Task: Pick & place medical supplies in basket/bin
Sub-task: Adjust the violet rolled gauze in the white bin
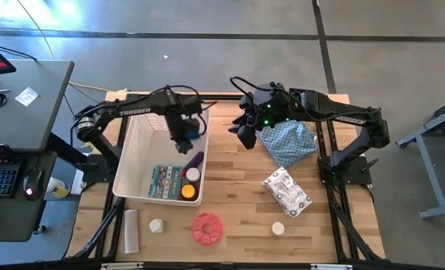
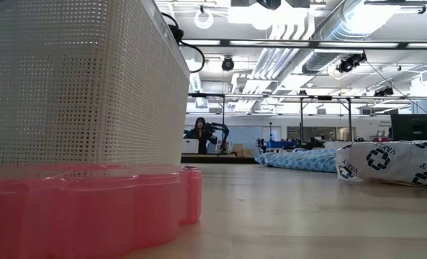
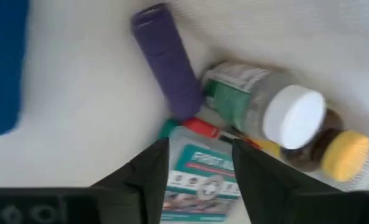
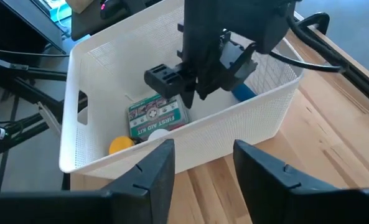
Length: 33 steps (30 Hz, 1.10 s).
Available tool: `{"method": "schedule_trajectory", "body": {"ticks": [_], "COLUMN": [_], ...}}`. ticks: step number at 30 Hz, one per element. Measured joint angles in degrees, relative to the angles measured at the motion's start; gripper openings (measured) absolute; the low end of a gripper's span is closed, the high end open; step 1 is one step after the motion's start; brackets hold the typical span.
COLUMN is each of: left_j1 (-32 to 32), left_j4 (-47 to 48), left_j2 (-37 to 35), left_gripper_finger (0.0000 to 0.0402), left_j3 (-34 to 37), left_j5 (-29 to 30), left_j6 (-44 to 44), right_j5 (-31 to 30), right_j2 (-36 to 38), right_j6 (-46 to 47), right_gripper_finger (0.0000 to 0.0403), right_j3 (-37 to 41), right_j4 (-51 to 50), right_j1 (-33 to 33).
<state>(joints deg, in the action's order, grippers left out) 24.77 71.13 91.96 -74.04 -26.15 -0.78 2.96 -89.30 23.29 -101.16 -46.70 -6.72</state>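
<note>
The white lattice bin point(image 1: 136, 161) stands on the left half of the wooden table point(image 1: 237, 202), its long axis running from the near edge to the far edge. Inside, the purple cylinder point(image 3: 167, 62) lies on its side with its long axis slanting toward the bin's near end, one end meeting the clear white-capped jar point(image 3: 268, 106). The amber yellow-capped bottle point(image 3: 333, 149) lies beside that jar, and the green-white first aid packet point(image 3: 203, 183) lies flat. A blue cylinder point(image 3: 2, 62) lies apart from them, at the picture's edge.

The left end effector point(image 3: 196, 180) hangs inside the bin, fingers parted and holding nothing. The right end effector point(image 4: 200, 171) is over the table just outside the bin wall, fingers also parted and empty.

The high view shows what is outside the bin: a white printed packet point(image 1: 287, 192), a red disc point(image 1: 207, 228), two small white-capped jars point(image 1: 156, 225) point(image 1: 278, 228) and the blue patterned cloth point(image 1: 290, 142). The low view has the bin wall filling its left.
</note>
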Motion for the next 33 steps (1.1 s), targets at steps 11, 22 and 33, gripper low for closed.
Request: {"method": "schedule_trajectory", "body": {"ticks": [11,22,33], "left_j1": [0.0,-3.2,-5.6], "left_j4": [1.3,-12.1,-29.0], "left_j2": [-5.1,-17.9,-17.7], "left_gripper_finger": [0.0168,0.0152,0.0152], "left_j3": [0.0,10.3,25.4], "left_j5": [9.5,17.7,10.5], "left_j6": [-4.3,-21.5,-31.7], "right_j5": [0.0,-6.5,-6.5], "right_j2": [0.0,0.0,0.0], "right_j6": [0.2,0.2,-0.3], "right_gripper_finger": [0.0146,0.0142,0.0142], "right_j3": [0.0,0.0,0.0], "right_j4": [-2.3,-2.4,-2.3], "right_j1": [0.0,0.0,0.0]}}
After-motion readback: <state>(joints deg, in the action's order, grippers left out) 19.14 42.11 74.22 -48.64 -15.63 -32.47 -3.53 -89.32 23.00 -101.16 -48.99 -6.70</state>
